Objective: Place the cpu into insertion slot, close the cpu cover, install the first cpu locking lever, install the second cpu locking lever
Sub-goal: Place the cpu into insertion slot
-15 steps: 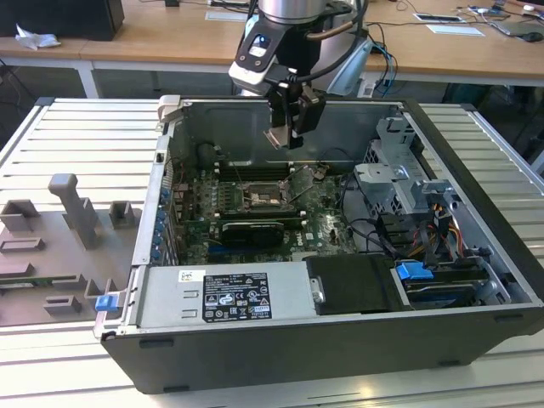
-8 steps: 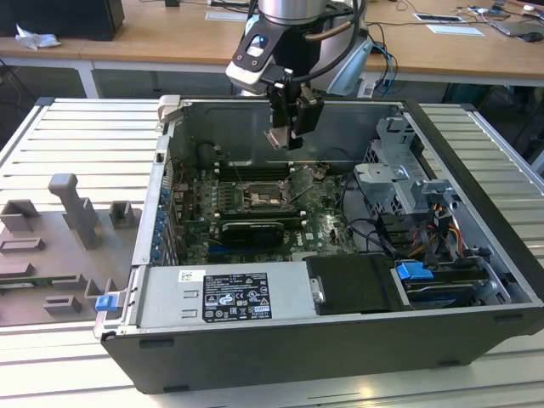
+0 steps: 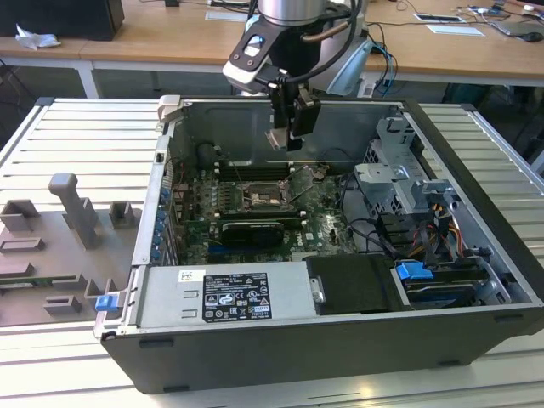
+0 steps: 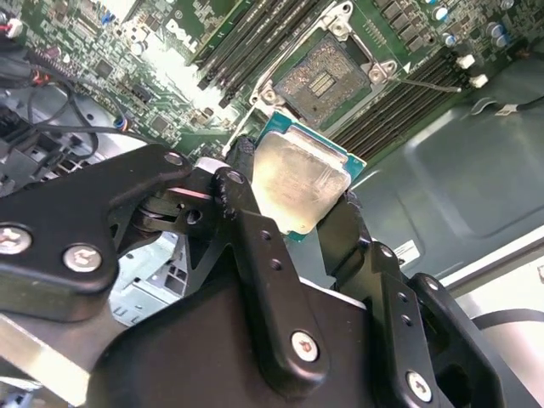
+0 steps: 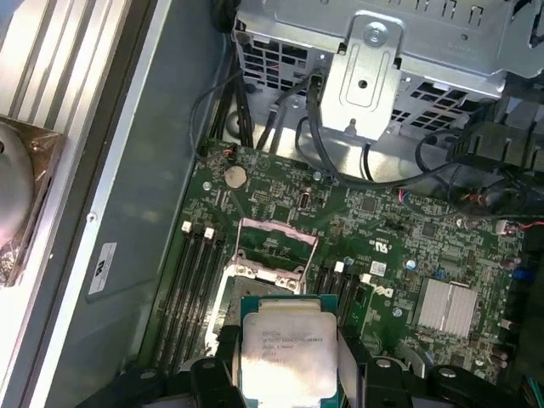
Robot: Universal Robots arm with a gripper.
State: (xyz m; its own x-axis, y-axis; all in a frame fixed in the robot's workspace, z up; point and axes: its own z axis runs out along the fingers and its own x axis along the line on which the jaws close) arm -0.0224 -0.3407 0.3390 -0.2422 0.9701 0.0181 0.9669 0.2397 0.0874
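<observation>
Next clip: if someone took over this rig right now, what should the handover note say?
Gripper: fingers shut on the cpu, gripping its edges.
Position: the cpu is held in the air above the motherboard inside the open computer case, not touching the insertion slot.
Slot: empty, contacts exposed. The cpu cover is swung open.
Done: the cpu is in the grip.
Left: the cpu is not seated, the cover is not closed, and neither locking lever is latched.
</observation>
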